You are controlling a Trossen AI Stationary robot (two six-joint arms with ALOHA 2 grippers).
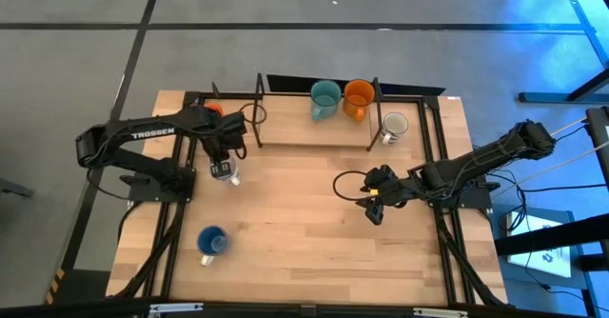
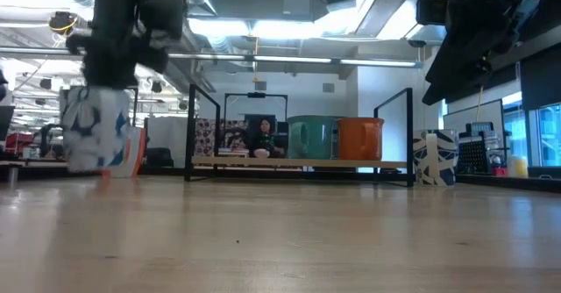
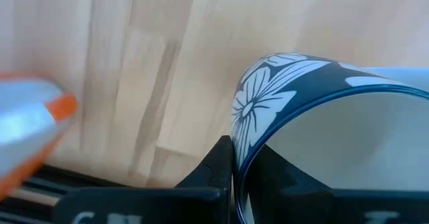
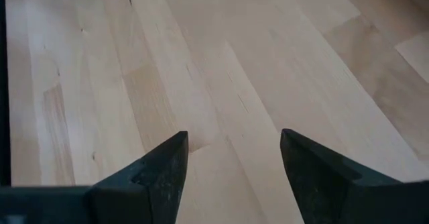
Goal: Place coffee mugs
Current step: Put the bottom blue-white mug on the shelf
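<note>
My left gripper [image 1: 225,164] is shut on a white mug with a dark blue flower pattern [image 1: 227,173] at the table's far left; this mug also shows in the low view [image 2: 95,128]. An orange-red mug [image 1: 214,109] stands behind it, partly hidden by the arm. A teal mug [image 1: 324,99] and an orange mug [image 1: 359,97] stand on the wooden shelf [image 1: 314,132]. A white-grey mug [image 1: 393,126] stands right of the shelf. A blue mug [image 1: 211,243] stands near the front left. My right gripper [image 1: 373,207] is open and empty over the table's right half. My left gripper holds the flowered mug by its wall at the rim [image 3: 236,137], one finger [image 3: 216,165] outside and one inside the mug. The fingers come from above, pointing down. The mug hangs upright below the gripper; whether its bottom [image 2: 92,166] touches the table I cannot tell.
The shelf has black upright posts [image 1: 258,109] at its ends and a black frame [image 1: 433,128] around the table's far part. Bare wood lies in the middle of the table [image 1: 304,223]. In the low view a person [image 2: 260,135] sits in the room behind.
</note>
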